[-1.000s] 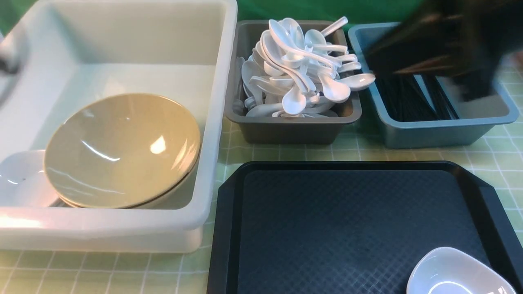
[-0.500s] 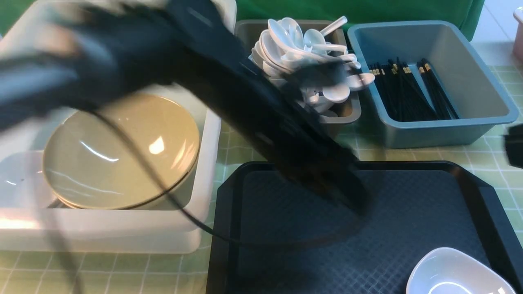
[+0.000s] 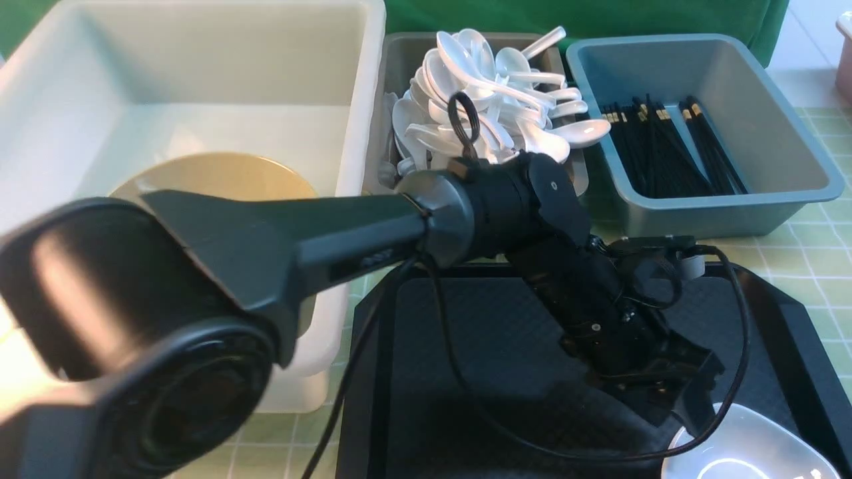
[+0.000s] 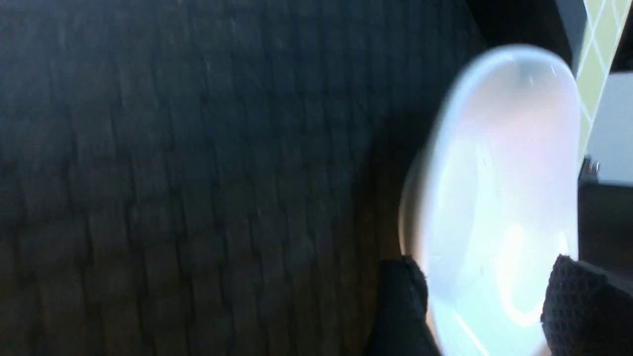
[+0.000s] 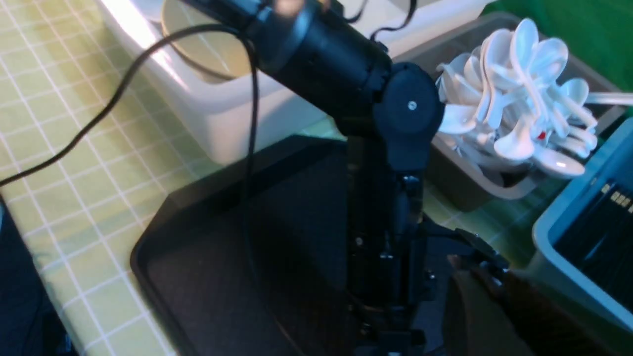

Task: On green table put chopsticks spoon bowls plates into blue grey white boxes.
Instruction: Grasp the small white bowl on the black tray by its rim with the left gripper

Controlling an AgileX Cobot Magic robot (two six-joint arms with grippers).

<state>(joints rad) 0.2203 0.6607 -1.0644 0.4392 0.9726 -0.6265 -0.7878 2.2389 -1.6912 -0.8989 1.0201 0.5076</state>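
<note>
Left arm: reaches from the lower left of the front view across the black tray (image 3: 492, 346), wrist tipped down toward the bottom right corner
Left claw (image 3: 695, 402): spread wide, its black fingertips (image 4: 403, 301) standing either side of the dish's end at the bottom right of the wrist view; too blurred to say if they touch it
Right claw (image 5: 494, 316): out of the front view, just a dark smear at the lower right of its own camera, so I cannot tell how its jaws stand
Plate (image 3: 752, 446): small glossy white dish, flat on the tray at the very bottom right of the front view, partly cut off by the frame edge
Already sorted: tan bowls (image 3: 219, 176) in the white tub (image 3: 200, 66) upper left, spoons (image 3: 492, 100) heaped in the grey box (image 3: 399, 73) top centre, chopsticks (image 3: 665, 153) in the blue box (image 3: 732, 199) upper right
How it handles: I'd call it hard, light and slick, likely to chip if it drops
Where to grip: the raised rim, one finger inside and one outside, squeezed firmly and kept level
Watch for: the glaze sliding out of the pads on the lift toward the tub
</note>
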